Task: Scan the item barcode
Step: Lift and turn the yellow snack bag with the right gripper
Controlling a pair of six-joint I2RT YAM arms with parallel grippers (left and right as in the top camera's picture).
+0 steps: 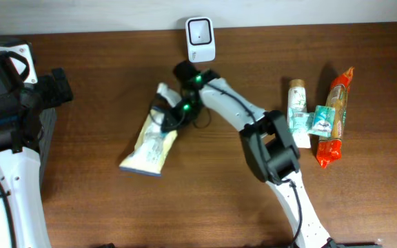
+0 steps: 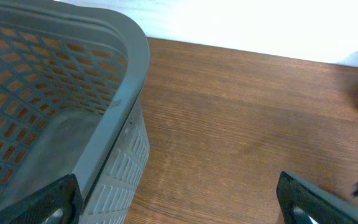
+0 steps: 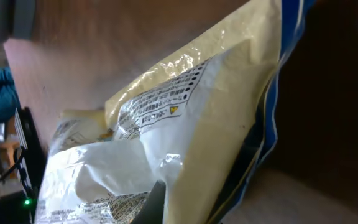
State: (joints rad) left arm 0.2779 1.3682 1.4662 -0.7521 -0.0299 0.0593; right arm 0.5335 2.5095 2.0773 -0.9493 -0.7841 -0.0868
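The right gripper (image 1: 164, 114) was closed tight on the far end of the pouch (image 1: 149, 145), a pale yellow and white bag with a blue edge; from the wrist the bag filled about half the view, crinkled and shiny, with small black print across it (image 3: 185, 124), and the gripper's own fingers were scarcely to be made out; the pouch stretched from the gripper down toward the near left, and whether its far end was clear of the desk (image 1: 88, 200) I could not tell; the scanner (image 1: 200, 39), a small white unit, stood at the far edge just beyond and a little right of that gripper; the left gripper (image 2: 179, 202) hung at the left side with its fingers spread as wide as they go and nothing between them, beside the grey mesh basket (image 2: 104, 93); the desk was dark brown wood grain; well off to the right lay a pale tube (image 1: 297, 103), a small green packet (image 1: 319, 122) touching it, and a long orange packet (image 1: 335, 117) beside that; behind the desk ran a plain white wall (image 1: 81, 14).
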